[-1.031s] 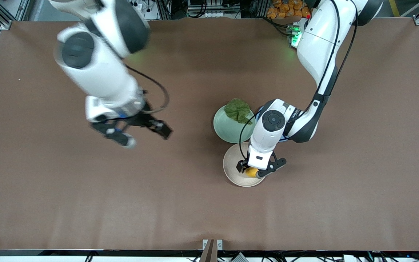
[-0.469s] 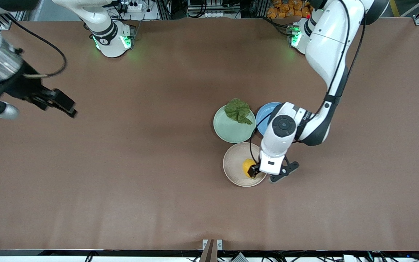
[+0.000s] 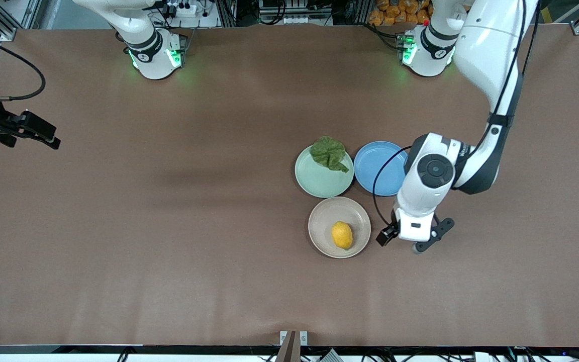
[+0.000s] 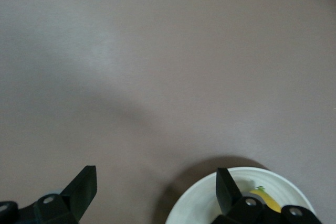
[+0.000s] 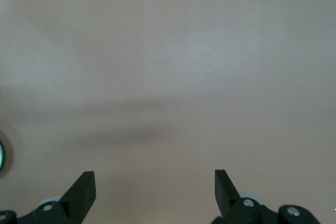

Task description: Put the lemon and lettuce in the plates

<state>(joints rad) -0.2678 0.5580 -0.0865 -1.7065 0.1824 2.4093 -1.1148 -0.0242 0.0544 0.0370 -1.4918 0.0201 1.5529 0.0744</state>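
Note:
The lemon [image 3: 342, 235] lies in the beige-pink plate [image 3: 322, 221]; both also show in the left wrist view, the lemon [image 4: 268, 199] and the plate [image 4: 205, 205]. The lettuce [image 3: 328, 152] lies on the rim side of the mint green plate [image 3: 314, 182], the side toward the robots' bases. My left gripper [image 3: 401, 242] is open and empty over bare table beside the beige-pink plate, toward the left arm's end; its open jaws show in the left wrist view [image 4: 156, 182]. My right gripper [image 3: 18, 137] is open and empty over the right arm's end of the table [image 5: 155, 184].
An empty blue plate [image 3: 380, 168] sits beside the mint green plate, toward the left arm's end, with the left arm's wrist partly over its edge. The three plates are close together. The brown table [image 3: 169, 226] surrounds them.
My left gripper let go of the lemon in the beige-pink plate and moved off it toward the left arm's end. My right arm swung away to the right arm's end of the table.

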